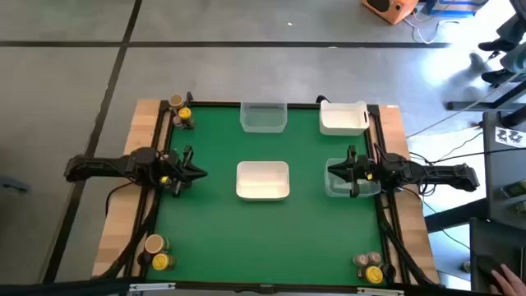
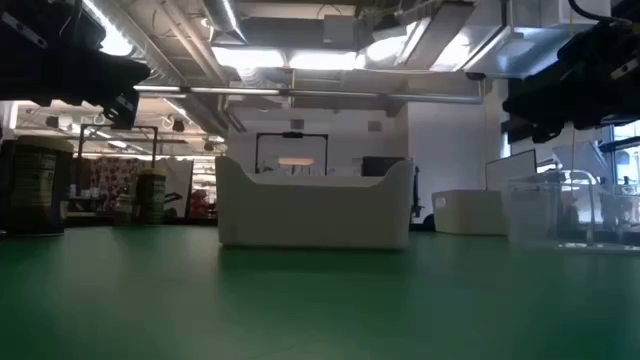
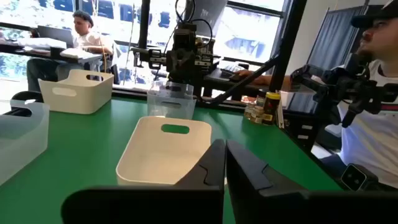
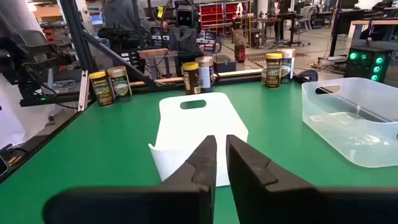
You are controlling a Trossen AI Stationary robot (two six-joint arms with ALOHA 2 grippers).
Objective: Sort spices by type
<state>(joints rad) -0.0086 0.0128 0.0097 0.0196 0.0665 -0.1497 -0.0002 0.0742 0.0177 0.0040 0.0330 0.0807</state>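
- Wooden boards (image 1: 122, 215) are seen along the left and right sides of a green table (image 1: 214, 230), and a grey concrete floor (image 1: 246, 74) lies around it.
- Spice jars (image 1: 181, 113) are grouped at the far left corner of the table, and more jars (image 1: 156, 253) at the near left corner.
- The left gripper (image 1: 195, 172) is held over the left edge of the table, near a yellow-capped jar (image 1: 165, 178); in the left wrist view its fingers (image 3: 249, 171) are almost together, with only a thin slit between them.
- A white tub (image 1: 263, 180) stands in the middle of the table, and a clear tub (image 1: 263, 117) at the far edge behind it.
- A second white tub (image 1: 343, 117) is placed at the far right.
- The right gripper (image 1: 337, 171) is held over another clear tub (image 1: 335, 186); its fingers (image 4: 202, 162) are nearly closed and hold nothing.
- Jars (image 1: 368, 265) are also seen at the near right corner.
- Beyond the table, windows, desks and seated persons (image 3: 87, 34) are visible, and ceiling lights (image 2: 300, 55) above.
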